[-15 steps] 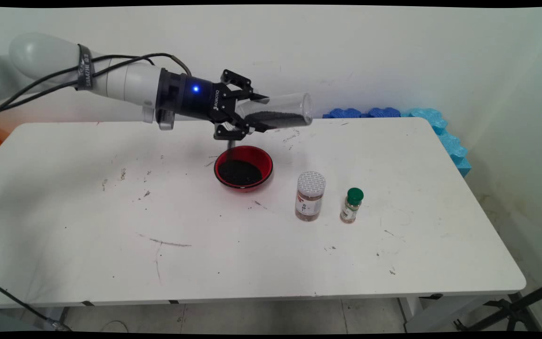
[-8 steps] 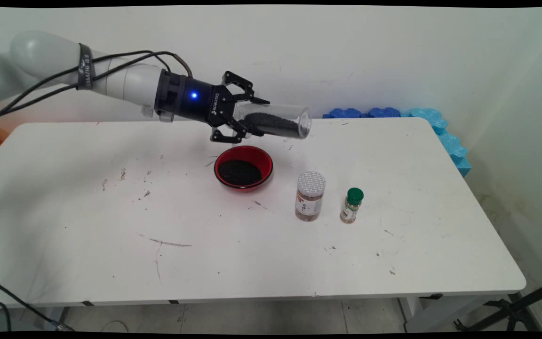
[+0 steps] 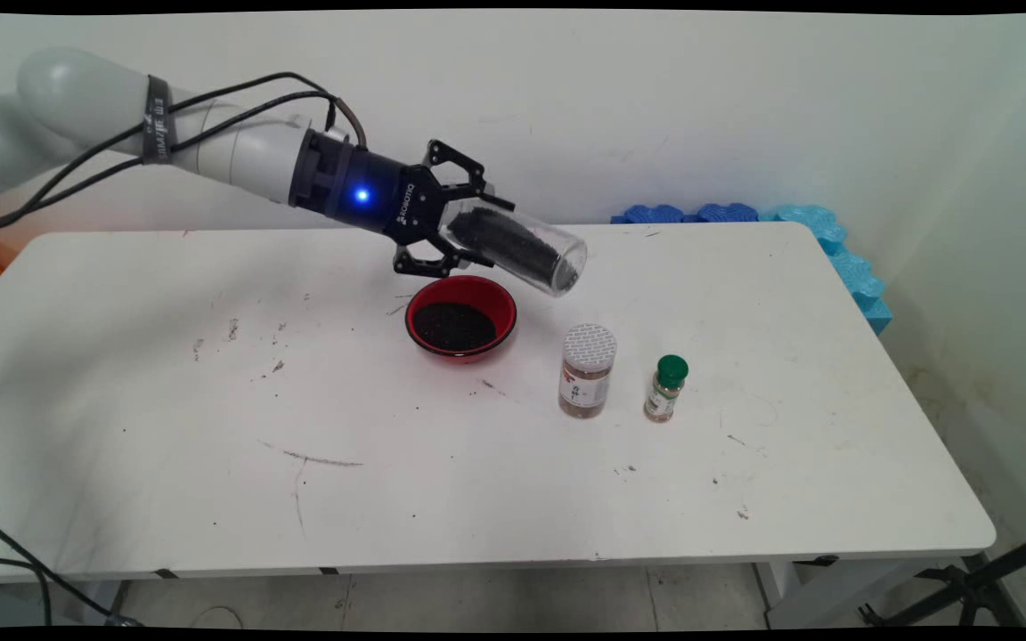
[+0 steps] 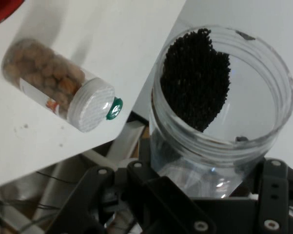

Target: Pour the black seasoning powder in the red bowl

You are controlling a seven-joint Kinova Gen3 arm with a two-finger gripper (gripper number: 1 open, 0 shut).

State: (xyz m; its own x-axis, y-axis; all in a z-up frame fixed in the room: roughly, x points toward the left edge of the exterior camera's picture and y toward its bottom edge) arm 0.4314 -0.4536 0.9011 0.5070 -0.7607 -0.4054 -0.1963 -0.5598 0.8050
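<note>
I saw the pincer (image 3: 468, 233) pinching the closed end of a clear round jar (image 3: 517, 249), held in the air above the far rim of the glossy red bowl (image 3: 461, 315) and tilted mouth-down to the right, with fine black granules (image 4: 197, 73) banked along its inner wall; the fingertips were mostly hidden behind the jar. From the hand camera the bowl was cut off to a red sliver at the corner, and the green-capped bottle (image 3: 666, 388) showed only as a bit of cap behind the white-lidded jar (image 3: 586, 369) of brown lumps. Both stood upright on the scuffed white table (image 3: 477, 481) right of the bowl, whose dark contents were too fine to make out.
</note>
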